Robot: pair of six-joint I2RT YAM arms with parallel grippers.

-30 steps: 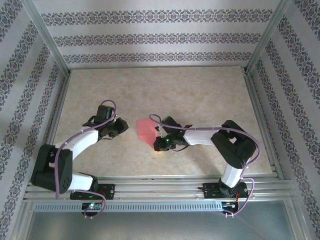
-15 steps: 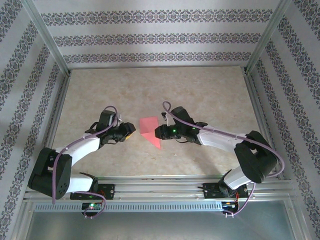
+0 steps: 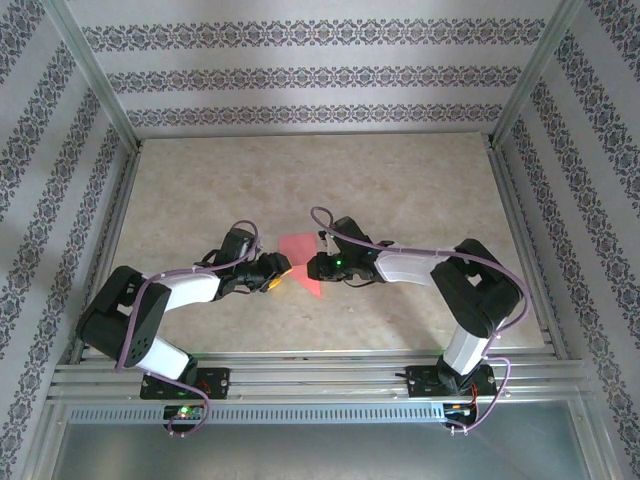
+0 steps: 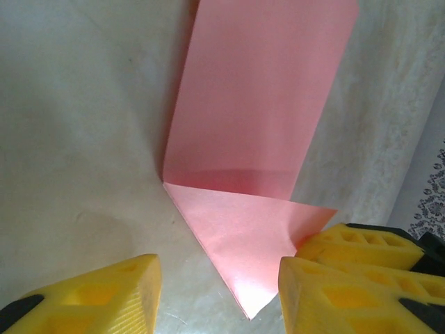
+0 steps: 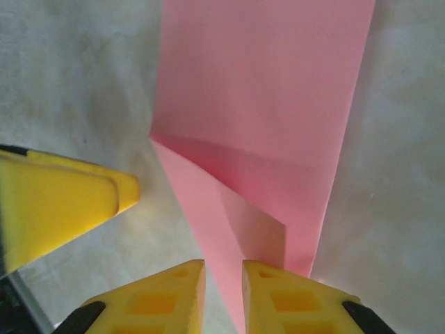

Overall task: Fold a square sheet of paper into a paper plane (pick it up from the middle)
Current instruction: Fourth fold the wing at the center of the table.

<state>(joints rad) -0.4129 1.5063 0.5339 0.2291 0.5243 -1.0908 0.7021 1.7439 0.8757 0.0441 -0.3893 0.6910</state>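
Pincers flank the paper in the view from above: the left pincer (image 3: 277, 276) sits at its near-left edge and the right pincer (image 3: 313, 266) at its right edge. The paper (image 3: 297, 250) lies flat on the desk (image 3: 400, 180), about midway across and in the near half. From up here we read it as a narrow strip ending in a point towards us, not a full square.

From the left wrist, the left pincer (image 4: 219, 275) is about half open. The paper (image 4: 261, 97) runs away as a long band, and at its near end a triangular flap (image 4: 243, 240) is turned across, its tip lying between the fingers. The finger at the picture's right (image 4: 348, 271) is just beside the flap's corner; we cannot tell whether it touches.

From the right wrist, the right pincer (image 5: 222, 278) is nearly pressed together, with a narrow gap left. The paper's point runs into that gap, but we cannot tell whether the fingers grip it. One finger (image 5: 62, 202) of the left pincer shows at the left.

We judge the task to be early. A lengthwise fold and one slanted nose fold look done; the matching fold and the wings are not yet made.
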